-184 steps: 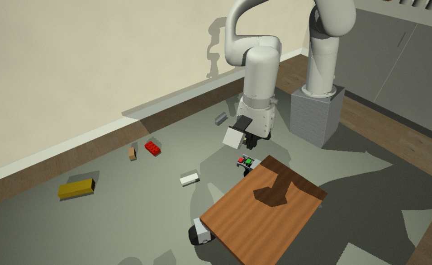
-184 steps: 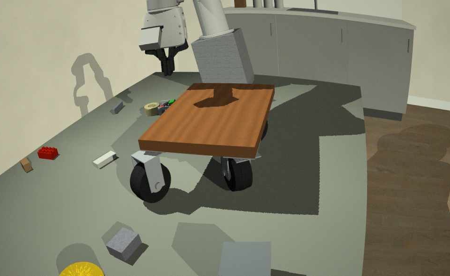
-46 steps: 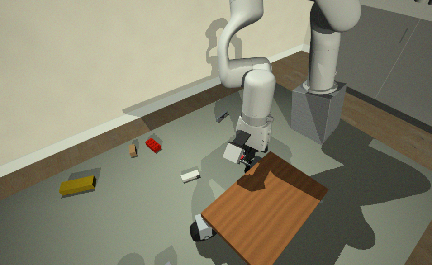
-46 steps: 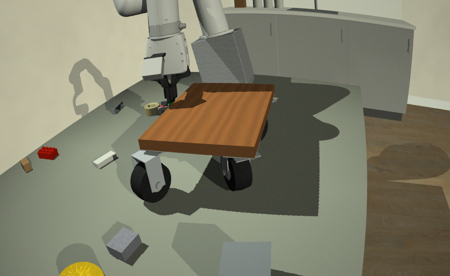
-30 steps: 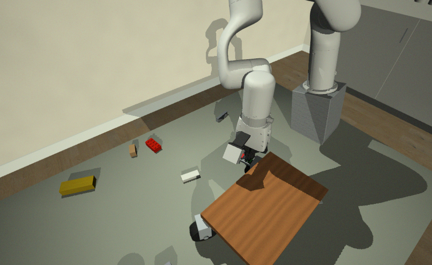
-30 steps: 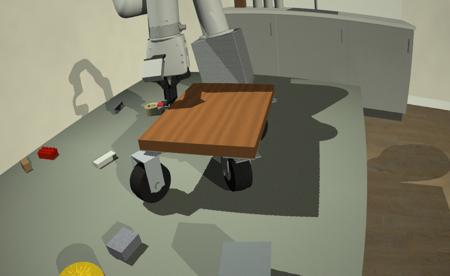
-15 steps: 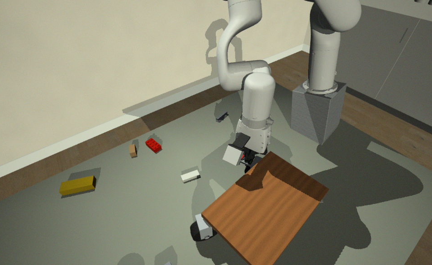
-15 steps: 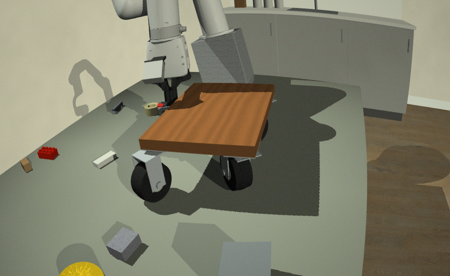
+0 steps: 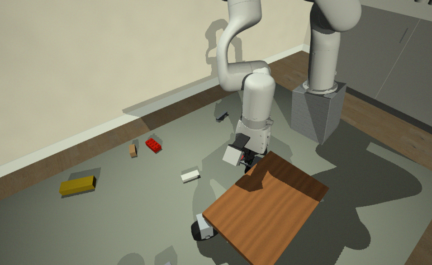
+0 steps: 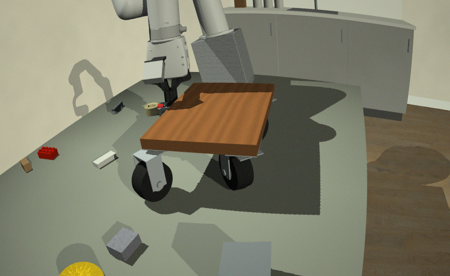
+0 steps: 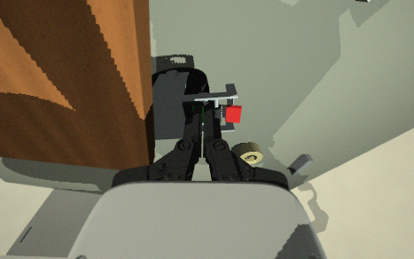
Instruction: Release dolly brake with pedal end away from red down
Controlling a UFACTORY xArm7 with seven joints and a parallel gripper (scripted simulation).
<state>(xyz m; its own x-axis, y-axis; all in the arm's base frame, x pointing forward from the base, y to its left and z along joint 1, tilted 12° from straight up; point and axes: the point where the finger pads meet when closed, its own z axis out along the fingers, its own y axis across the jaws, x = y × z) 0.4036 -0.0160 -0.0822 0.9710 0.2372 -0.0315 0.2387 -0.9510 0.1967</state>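
From above, my arm (image 9: pixel 258 98) bends down to the far corner of the dolly (image 9: pixel 263 210), a wooden board on black wheels standing on the grey mat (image 9: pixel 118 214). My pincer (image 9: pixel 249 160) is low beside that corner, mostly hidden under my wrist. A white block (image 9: pixel 190 176), a red toy brick (image 9: pixel 153 145), a small tan block (image 9: pixel 132 150) and a yellow bar (image 9: pixel 77 185) lie scattered to the side, well apart from the dolly.

From the side, the dolly (image 10: pixel 212 119) stands level on its wheels. My pincer (image 10: pixel 169 97) points down just beside the board's far corner, near a roll of tape (image 10: pixel 151 109). A grey cube (image 10: pixel 123 243) sits in the foreground.

Through my wrist camera, my pincer (image 11: pixel 203 116) is clenched with nothing between the fingers, which stand pressed together. Their tips reach the grey brake pedal (image 11: pixel 212 95) above the caster wheel (image 11: pixel 199 84); whether they touch it I cannot tell. The pedal's red end (image 11: pixel 233 113) sits to one side of my fingertips, with the roll of tape (image 11: pixel 248 153) near it on the mat.
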